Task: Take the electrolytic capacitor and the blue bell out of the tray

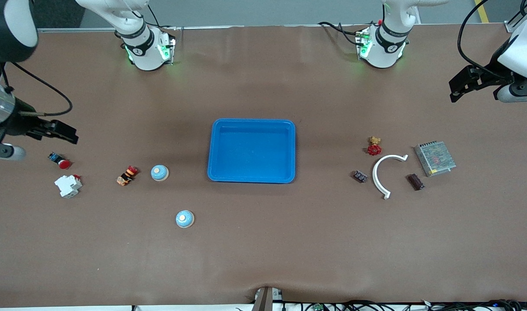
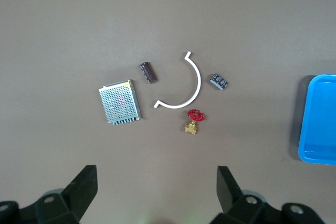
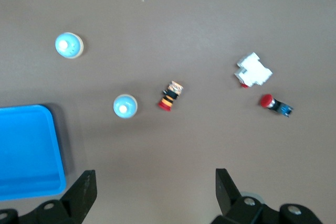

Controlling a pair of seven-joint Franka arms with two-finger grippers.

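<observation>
Brown table (image 1: 263, 259) holds the tray (image 1: 251, 151) at mid-frame, and it looks empty. The blue bell (image 1: 159, 172), a second bell (image 1: 185, 219) and the capacitor (image 1: 415, 181) lie outside it. Your left gripper (image 2: 156, 179) and right gripper (image 3: 155, 182) hang spread wide, holding nothing. I think you should just keep them clear.

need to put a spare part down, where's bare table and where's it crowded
Free: the wide strip nearer the front camera than the tray, apart from one blue bell, and the band between the tray and the arm bases. Crowded: around the white arc at the left arm's end, and around the white breaker at the right arm's end.
</observation>
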